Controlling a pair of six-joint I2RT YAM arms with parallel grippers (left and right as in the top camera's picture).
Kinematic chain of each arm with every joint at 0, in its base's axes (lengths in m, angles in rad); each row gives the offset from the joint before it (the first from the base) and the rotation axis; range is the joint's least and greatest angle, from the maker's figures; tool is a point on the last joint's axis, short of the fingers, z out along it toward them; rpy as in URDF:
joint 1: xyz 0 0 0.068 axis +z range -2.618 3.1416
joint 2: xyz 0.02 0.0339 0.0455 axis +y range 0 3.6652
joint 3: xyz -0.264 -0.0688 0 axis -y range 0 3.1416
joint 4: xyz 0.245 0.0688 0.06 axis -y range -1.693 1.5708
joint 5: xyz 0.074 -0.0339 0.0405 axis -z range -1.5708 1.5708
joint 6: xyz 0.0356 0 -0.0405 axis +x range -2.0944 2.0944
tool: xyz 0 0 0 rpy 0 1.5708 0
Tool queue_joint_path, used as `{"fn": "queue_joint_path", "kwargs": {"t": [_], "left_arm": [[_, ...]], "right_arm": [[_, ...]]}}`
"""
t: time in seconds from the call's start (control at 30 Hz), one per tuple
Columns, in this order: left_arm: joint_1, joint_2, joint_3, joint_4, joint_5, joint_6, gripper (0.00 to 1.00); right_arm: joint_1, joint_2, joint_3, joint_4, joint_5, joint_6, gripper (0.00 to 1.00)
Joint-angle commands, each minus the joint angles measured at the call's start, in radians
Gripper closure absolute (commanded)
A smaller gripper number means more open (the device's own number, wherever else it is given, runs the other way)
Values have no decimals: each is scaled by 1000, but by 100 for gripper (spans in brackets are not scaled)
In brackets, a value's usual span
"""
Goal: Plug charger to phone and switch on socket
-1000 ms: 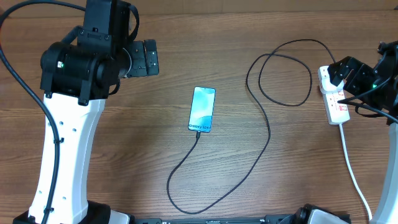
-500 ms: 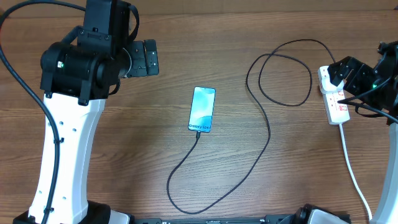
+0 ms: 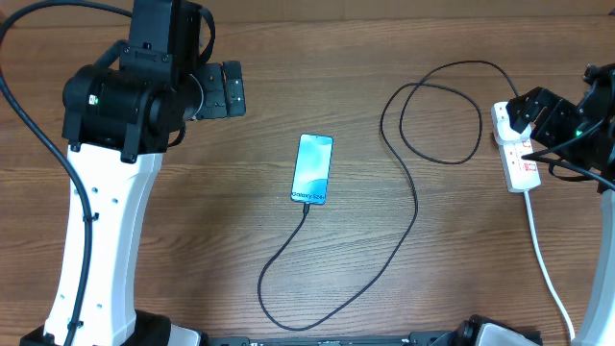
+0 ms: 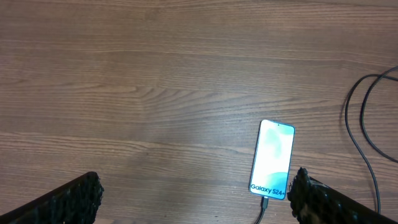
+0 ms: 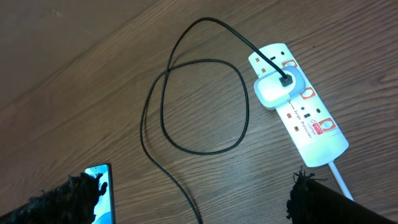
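The socket (image 5: 293,119) lies beneath the right end effector (image 5: 196,194), not touching it.

Bright, even light, faint shadows; wrist cams' bottom corners prob. out of focus.

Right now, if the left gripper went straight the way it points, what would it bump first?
Probably the bare wooden table. In the left wrist view the open left gripper frames plain wood; the phone lies off to one side, not in the middle. Depth is unclear.

a brown wood-grain table (image 3: 192,240)
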Motion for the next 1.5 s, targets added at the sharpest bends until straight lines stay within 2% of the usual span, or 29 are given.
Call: {"fn": "queue_joint_path", "kwargs": {"t": [0.0, 0.3, 0.73, 0.9, 1.2, 1.37, 1.47], "left_arm": [[-3, 10, 3, -2, -21, 19, 0], [-7, -6, 4, -31, -16, 13, 0], [-57, -105, -36, 208, -16, 8, 0], [-56, -215, -238, 406, -21, 9, 0], [-52, -501, -761, 863, -21, 11, 0], [-14, -682, -1067, 1173, 26, 10, 0], [13, -804, -1260, 1413, 66, 10, 0]], "right_arm": [[3, -2, 13, 2, 0, 3, 0], [3, -2, 13, 2, 0, 3, 0], [3, -2, 13, 2, 0, 3, 0], [3, -2, 13, 2, 0, 3, 0], [3, -2, 13, 2, 0, 3, 0], [3, -2, 13, 2, 0, 3, 0], [3, -2, 13, 2, 0, 3, 0]]}}
